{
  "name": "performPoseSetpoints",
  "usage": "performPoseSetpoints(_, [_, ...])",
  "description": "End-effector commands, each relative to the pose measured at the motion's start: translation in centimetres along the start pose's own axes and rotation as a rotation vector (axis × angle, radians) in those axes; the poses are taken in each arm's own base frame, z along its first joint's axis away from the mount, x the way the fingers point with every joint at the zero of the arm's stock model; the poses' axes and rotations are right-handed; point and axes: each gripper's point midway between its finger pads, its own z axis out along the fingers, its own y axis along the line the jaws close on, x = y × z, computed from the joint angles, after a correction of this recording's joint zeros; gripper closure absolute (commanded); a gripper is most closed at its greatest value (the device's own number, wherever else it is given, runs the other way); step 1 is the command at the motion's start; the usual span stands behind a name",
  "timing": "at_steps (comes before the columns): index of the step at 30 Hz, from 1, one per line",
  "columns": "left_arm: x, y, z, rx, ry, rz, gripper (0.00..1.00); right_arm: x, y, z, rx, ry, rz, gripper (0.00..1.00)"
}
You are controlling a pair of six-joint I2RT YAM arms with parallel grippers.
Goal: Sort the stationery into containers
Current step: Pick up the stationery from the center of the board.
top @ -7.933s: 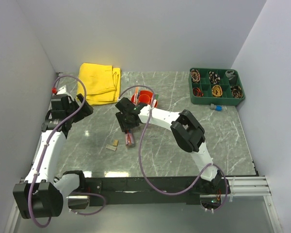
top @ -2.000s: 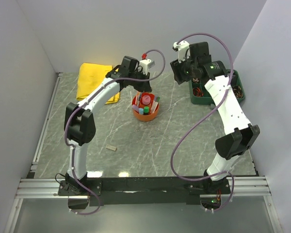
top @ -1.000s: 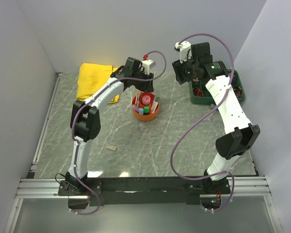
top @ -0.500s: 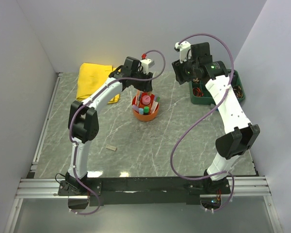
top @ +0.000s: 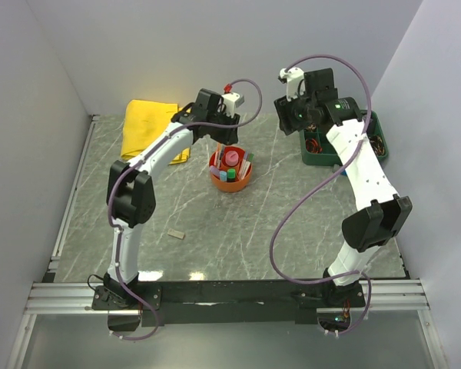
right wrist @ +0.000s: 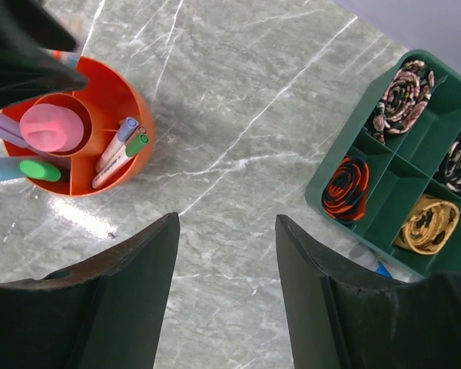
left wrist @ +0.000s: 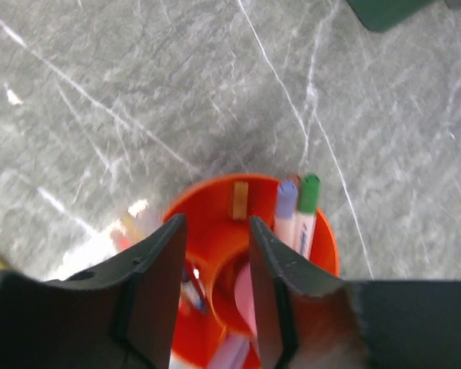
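Observation:
The orange container bowl (top: 242,183) stands mid-table and holds several pens and markers. My left gripper (top: 229,144) hangs right above it, open, with nothing between its fingers (left wrist: 160,265). In the left wrist view the bowl (left wrist: 215,201) shows a tan block (left wrist: 240,200) in its outer ring, a lilac marker (left wrist: 286,206) and a green marker (left wrist: 308,197). Another tan block (top: 175,233) lies on the table at the near left. My right gripper (top: 290,117) is raised at the back right, open and empty (right wrist: 227,231). A pink cap (right wrist: 50,127) fills the bowl's central cup.
A folded yellow cloth (top: 154,131) lies at the back left. A green divided tray (right wrist: 415,177) of coiled bands sits at the back right, partly under the right arm, with a small blue-tipped item (right wrist: 369,257) beside it. Walls close in on three sides.
Over the last second the left arm's elbow shifted slightly while its gripper stayed over the bowl. The right arm barely moved. Since the earliest frame, one of two tan blocks has left the table.

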Motion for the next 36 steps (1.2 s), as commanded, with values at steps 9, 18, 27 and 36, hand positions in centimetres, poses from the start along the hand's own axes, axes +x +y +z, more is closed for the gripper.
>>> performPoseSetpoints(9, [13.9,-5.2,-17.0,0.289,0.362,0.505,0.44,1.8,1.6,-1.4,-0.116,0.004,0.064,0.4])
performPoseSetpoints(18, [23.9,-4.6,-19.5,0.512,0.44,0.984,0.43,2.0,2.5,-1.8,-0.159,0.003,0.041,0.4])
performPoseSetpoints(27, [27.8,-4.2,-17.1,0.578,0.481,0.969,0.49,2.3,2.4,-2.3,-0.144,0.005,0.029,0.4])
performPoseSetpoints(36, [30.2,-3.5,-16.4,0.61,0.562,0.959,0.54,2.4,2.2,-2.1,-0.136,0.01,0.029,0.4])
